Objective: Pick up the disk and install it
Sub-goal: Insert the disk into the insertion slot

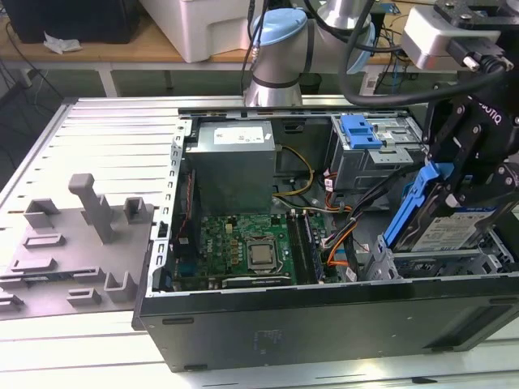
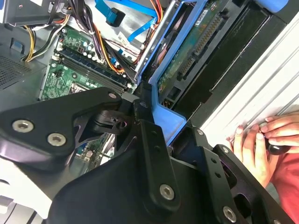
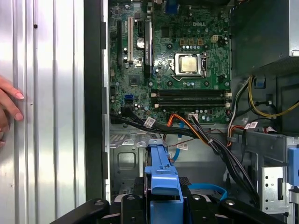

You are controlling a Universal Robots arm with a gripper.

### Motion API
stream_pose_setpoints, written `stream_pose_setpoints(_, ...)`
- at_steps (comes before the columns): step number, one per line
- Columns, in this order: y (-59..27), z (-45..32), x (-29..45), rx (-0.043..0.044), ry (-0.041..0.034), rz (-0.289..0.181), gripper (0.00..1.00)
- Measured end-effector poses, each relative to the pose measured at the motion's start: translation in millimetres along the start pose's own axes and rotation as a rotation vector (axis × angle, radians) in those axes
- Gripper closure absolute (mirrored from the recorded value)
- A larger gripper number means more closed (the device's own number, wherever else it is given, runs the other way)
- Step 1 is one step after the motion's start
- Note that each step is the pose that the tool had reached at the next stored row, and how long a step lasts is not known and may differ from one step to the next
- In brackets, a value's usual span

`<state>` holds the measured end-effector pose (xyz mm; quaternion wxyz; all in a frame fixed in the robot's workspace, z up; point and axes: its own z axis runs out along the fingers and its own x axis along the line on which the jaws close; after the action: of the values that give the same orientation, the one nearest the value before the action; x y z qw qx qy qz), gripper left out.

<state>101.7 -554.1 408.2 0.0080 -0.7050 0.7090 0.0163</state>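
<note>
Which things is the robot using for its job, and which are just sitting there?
For the job: the gripper, holding the disk; the computer case.
Just there: grey power box; green circuit board; grey tray beside the case; a person's hand.

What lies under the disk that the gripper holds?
Below the tilted disk, clamped in the gripper, sits a silver metal drive bay. The bay's inside is covered by the disk.
</note>
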Motion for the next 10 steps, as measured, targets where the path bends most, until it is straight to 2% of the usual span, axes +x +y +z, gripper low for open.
stream_pose_setpoints(10,-0.1,3.4,0.1,0.0009,0.0000,0.000,0.63)
